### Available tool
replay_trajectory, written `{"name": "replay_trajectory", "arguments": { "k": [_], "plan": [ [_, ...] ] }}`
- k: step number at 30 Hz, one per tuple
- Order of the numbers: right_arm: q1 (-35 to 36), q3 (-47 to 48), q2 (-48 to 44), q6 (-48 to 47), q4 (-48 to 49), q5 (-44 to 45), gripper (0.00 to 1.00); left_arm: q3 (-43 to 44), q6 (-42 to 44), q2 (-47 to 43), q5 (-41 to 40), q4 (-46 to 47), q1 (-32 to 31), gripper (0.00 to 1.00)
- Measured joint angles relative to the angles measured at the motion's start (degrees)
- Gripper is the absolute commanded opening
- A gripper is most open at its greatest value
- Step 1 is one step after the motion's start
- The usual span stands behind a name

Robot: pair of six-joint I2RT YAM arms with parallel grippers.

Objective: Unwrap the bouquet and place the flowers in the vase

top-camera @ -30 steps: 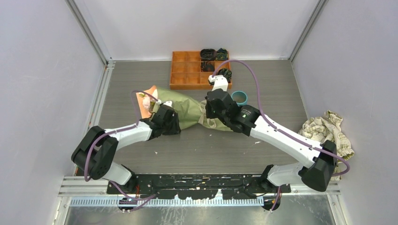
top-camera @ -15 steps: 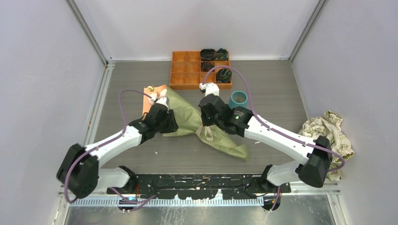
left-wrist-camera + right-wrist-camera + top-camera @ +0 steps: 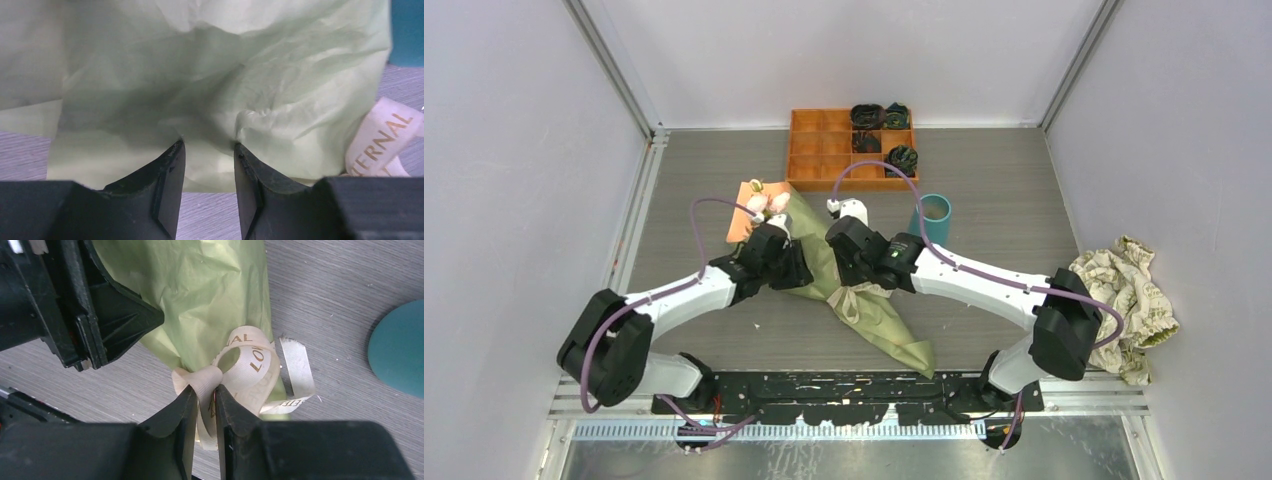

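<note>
From above, the bouquet (image 3: 879, 325) lies slantwise on the grey wood-grain tabletop (image 3: 984, 170), a long cone of crinkled olive-green paper. Its pointed end lies toward the arm bases and its wide end, lined with peach-orange paper, points to the far left. The flowers (image 3: 769, 203), small pink blooms, peek from that wide mouth. The left gripper (image 3: 802, 272) sits on the broad part of the cone, and the right gripper (image 3: 849, 290) is on its waist, just beside it. The vase (image 3: 934, 218), a matte teal cylinder, stands upright just behind the right arm, apart from the paper. An orange compartmented tray (image 3: 809, 165) with dark bundles sits at the far edge, and a crumpled patterned cloth (image 3: 1124, 290) lies at the right.

In the left wrist view, the left gripper (image 3: 207, 155) grasps the bouquet, its two black wedge-shaped fingers pressing into soft, puckered pale-green paper. A strip of woven cream ribbon (image 3: 382, 137) with gold lettering curls at the right, and a corner of teal shows above it.

In the right wrist view, the right gripper (image 3: 206, 392) is nipped narrowly on the ribbon's knot, where the paper cone is cinched. Ribbon loops and a frayed tail spread to the right, and the vase's rounded teal wall is at the edge
</note>
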Motion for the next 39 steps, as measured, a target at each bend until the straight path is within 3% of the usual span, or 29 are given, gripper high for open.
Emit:
{"name": "replay_trajectory", "arguments": {
  "k": [5, 8, 11, 17, 28, 32, 39],
  "plan": [
    [0.0, -0.4, 0.4, 0.0, 0.0, 1.5, 0.26, -0.2, -0.9, 3.7, 1.5, 2.2, 0.0, 0.41],
    [0.0, -0.4, 0.5, -0.1, 0.0, 2.8, 0.37, -0.2, -0.9, 4.7, 1.5, 3.3, 0.0, 0.41],
    [0.0, -0.4, 0.5, -0.5, 0.0, 4.2, 0.38, -0.2, -0.8, 6.2, 1.5, 4.4, 0.0, 0.41],
    [0.0, 0.3, 0.5, -1.8, -0.5, 6.9, 0.23, -0.2, -0.9, 8.9, 1.5, 5.6, 0.0, 0.4],
    [0.0, 2.3, 0.5, -3.3, -0.5, 10.1, 0.21, -0.2, -0.9, 10.3, 1.5, 7.7, -0.1, 0.4],
    [0.0, 3.5, 0.5, -4.0, -0.5, 10.9, 0.02, -0.2, -0.9, 10.7, 1.5, 8.6, -0.1, 0.4],
    [0.0, 6.0, 0.5, -5.2, -1.7, 11.9, 0.01, 0.0, -0.9, 11.4, 1.5, 9.8, -0.1, 0.4]
  ]
}}
